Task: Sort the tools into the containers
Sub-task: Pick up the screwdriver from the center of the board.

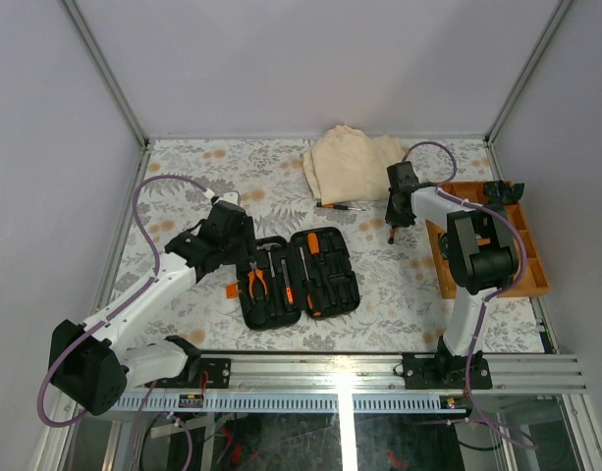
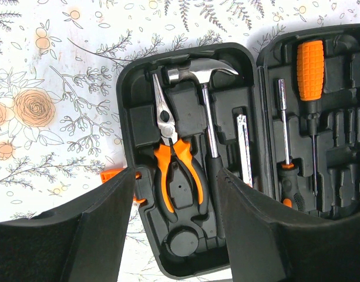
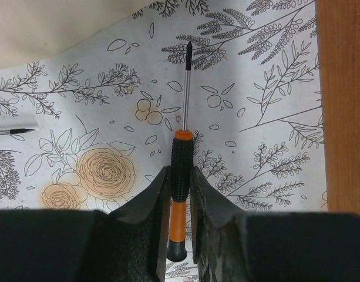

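Observation:
The black tool case (image 1: 330, 299) lies open in front of the arms. Its left half (image 2: 128, 117) holds orange-handled pliers (image 2: 174, 170) and a small hammer (image 2: 206, 117). Its right half holds an orange-handled screwdriver (image 2: 309, 64) and a thin driver (image 2: 284, 135). My left gripper (image 2: 177, 223) hovers open above the left half, over the pliers' handles, holding nothing. A small black-and-orange screwdriver (image 3: 181, 158) lies on the floral table, shaft pointing away. My right gripper (image 3: 178, 194) has both fingers pressed against its handle, seen from above at the right gripper (image 1: 393, 224).
A beige folded cloth (image 1: 350, 162) lies at the back of the table, and another thin screwdriver (image 1: 340, 206) lies just in front of it. A wooden tray (image 1: 536, 275) sits at the right, its edge (image 3: 341, 106) close to my right gripper.

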Controlling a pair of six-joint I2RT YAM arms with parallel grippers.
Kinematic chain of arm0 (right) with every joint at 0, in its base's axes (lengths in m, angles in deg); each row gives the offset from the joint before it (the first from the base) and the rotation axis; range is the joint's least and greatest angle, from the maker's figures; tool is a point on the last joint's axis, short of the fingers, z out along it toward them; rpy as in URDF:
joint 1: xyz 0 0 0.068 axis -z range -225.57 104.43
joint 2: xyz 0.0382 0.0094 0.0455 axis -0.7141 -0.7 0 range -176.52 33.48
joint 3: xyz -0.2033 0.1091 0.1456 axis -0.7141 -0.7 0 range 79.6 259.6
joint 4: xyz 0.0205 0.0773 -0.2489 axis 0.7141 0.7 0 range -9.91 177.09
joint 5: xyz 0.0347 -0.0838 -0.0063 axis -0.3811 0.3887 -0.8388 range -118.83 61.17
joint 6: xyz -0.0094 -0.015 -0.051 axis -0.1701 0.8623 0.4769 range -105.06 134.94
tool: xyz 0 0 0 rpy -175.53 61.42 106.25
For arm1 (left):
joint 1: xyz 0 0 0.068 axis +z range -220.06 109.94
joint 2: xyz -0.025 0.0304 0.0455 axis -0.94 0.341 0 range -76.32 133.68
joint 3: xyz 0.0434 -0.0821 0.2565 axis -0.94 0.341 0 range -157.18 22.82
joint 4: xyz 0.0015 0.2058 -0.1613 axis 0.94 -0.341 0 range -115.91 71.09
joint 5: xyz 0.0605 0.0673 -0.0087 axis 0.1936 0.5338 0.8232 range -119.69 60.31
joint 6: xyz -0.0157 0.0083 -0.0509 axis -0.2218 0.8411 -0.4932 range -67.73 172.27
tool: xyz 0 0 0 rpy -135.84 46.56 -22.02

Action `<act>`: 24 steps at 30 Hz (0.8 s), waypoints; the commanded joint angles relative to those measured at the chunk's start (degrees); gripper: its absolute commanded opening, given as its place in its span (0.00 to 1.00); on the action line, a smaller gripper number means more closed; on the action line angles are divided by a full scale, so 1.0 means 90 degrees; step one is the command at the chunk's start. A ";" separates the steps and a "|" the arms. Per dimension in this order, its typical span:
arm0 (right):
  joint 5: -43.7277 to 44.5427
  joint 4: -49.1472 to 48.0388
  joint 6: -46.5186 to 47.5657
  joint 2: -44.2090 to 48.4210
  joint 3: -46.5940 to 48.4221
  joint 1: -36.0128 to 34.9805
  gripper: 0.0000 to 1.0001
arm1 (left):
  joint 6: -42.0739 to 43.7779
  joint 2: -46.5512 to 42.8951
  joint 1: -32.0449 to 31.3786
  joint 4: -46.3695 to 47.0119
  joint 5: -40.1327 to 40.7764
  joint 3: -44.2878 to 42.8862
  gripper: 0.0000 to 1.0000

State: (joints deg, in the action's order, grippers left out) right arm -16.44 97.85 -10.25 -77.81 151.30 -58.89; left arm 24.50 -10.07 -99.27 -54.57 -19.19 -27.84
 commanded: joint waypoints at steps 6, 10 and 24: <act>-0.0308 0.0064 0.0268 0.0768 -0.0199 0.0025 0.13 | -0.0025 -0.0012 -0.0016 0.0017 0.0076 -0.0001 0.57; -0.0703 -0.0033 0.0549 0.1544 -0.0502 -0.0015 0.11 | -0.0017 -0.0014 -0.0017 0.0017 0.0091 0.0003 0.57; -0.1774 -0.0252 0.0617 0.3797 -0.1541 -0.1376 0.10 | -0.0015 -0.0152 -0.0016 0.0026 0.0104 0.0008 0.57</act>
State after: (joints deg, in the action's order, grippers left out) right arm -28.97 96.94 -4.04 -47.78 139.48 -67.81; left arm 24.53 -10.07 -99.27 -54.57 -19.19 -27.84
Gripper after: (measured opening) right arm 0.218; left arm 0.571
